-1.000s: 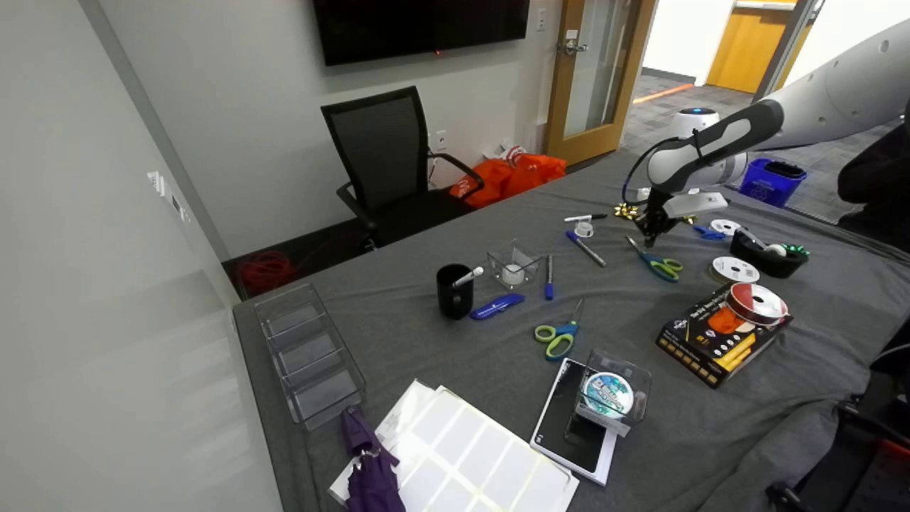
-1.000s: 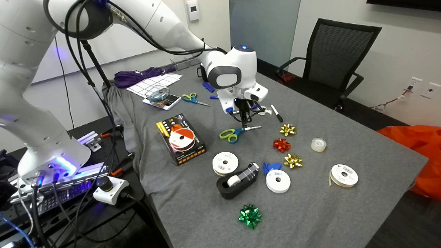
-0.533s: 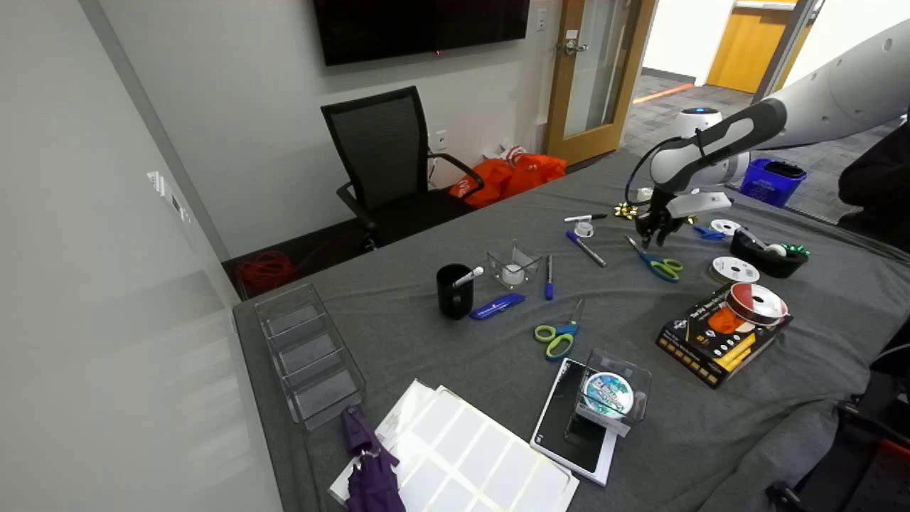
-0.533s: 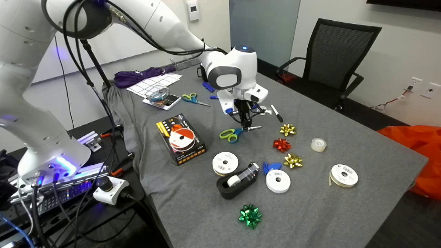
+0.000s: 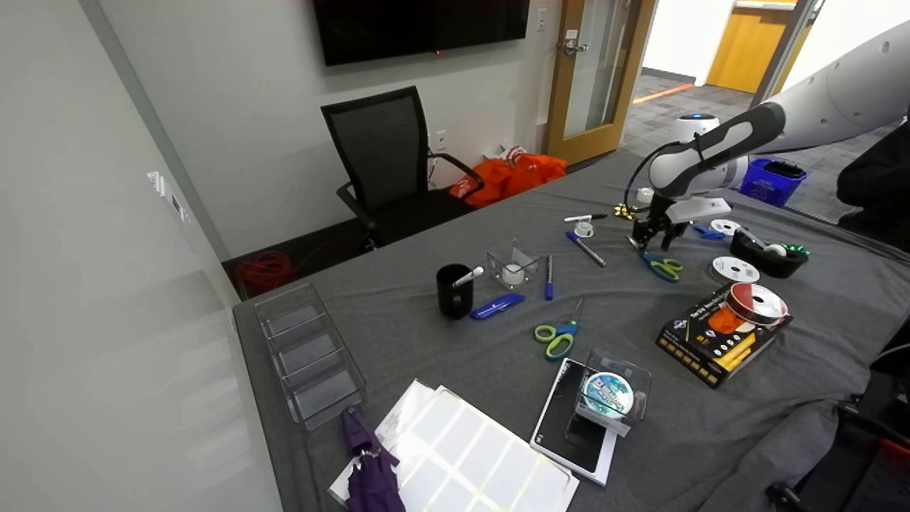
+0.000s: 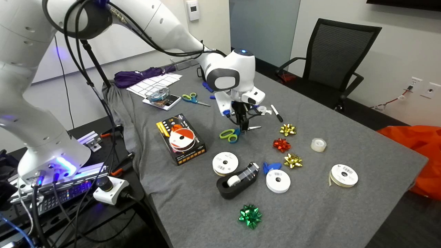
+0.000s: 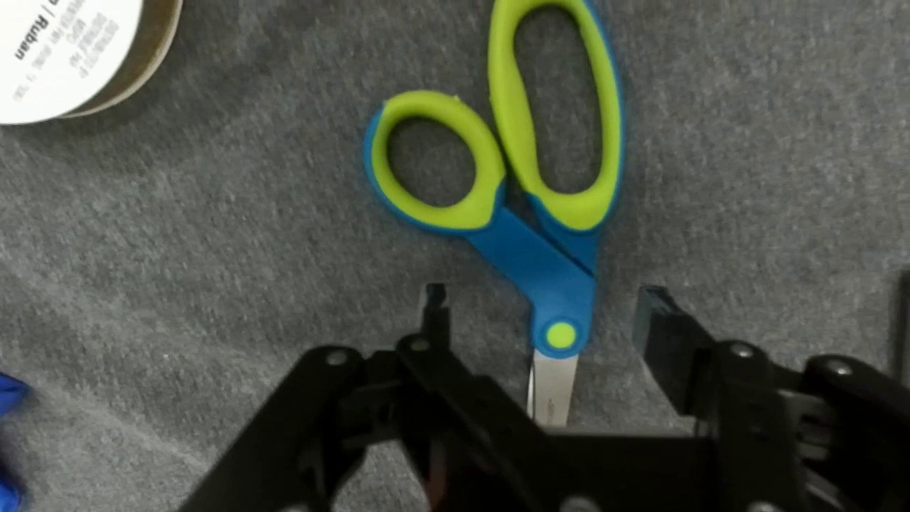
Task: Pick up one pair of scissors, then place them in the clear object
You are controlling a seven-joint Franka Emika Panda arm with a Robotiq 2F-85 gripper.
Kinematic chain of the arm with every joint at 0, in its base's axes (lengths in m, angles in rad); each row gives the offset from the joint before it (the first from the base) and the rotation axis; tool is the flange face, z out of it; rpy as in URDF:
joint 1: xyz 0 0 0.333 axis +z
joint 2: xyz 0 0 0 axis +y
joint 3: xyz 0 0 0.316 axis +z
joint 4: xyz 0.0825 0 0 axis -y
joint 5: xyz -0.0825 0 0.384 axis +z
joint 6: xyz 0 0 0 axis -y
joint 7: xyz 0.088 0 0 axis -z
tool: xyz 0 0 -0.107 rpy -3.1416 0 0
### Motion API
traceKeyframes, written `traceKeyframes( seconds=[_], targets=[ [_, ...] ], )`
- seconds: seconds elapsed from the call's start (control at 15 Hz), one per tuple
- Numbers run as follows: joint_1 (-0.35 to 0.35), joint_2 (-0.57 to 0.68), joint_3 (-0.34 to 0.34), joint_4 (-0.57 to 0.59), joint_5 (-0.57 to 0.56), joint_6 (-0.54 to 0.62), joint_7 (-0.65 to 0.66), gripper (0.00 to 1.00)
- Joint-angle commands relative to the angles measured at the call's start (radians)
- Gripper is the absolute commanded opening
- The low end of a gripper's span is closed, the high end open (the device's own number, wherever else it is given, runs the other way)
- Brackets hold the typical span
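- Between the jaws, as the wrist view shows, one pair of scissors (image 7: 533, 256) lies flat on the gray-covered desk (image 7: 249, 270), handles toward the top of that view, blades partly hidden.
- The jaws stand apart, a gap showing between the scissors and the fingertips (image 7: 665, 334) on either side; whether the tips touch the desk, I cannot tell.
- In both exterior views the jaws point down over these scissors.
- A second pair of scissors (image 5: 566, 329) lies well apart from the jaws.
- The clear box (image 5: 310, 355), divided into compartments, sits at the desk's edge, far across from the jaws.
- White sheets (image 5: 490, 455) lie near the box.
- A tape dispenser (image 6: 241, 184) stands just beside a ribbon spool (image 6: 227, 166), in an exterior view.
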Motion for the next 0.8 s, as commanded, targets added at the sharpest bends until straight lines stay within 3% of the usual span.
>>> traceKeyframes(
  seconds=[0.0,0.13,0.4,0.53,0.73],
  targets=[
    [-0.01,-0.007,0.015,-0.011,0.013,-0.012,-0.01,0.53],
    [-0.01,-0.005,0.017,-0.008,0.017,-0.013,-0.008,0.45],
    [-0.007,0.003,0.022,0.002,0.029,-0.009,0.001,0.7],
    [-0.006,0.008,0.025,0.007,0.033,-0.007,0.006,0.75],
    [-0.003,0.015,0.028,0.016,0.037,-0.007,0.016,0.63]
  ],
)
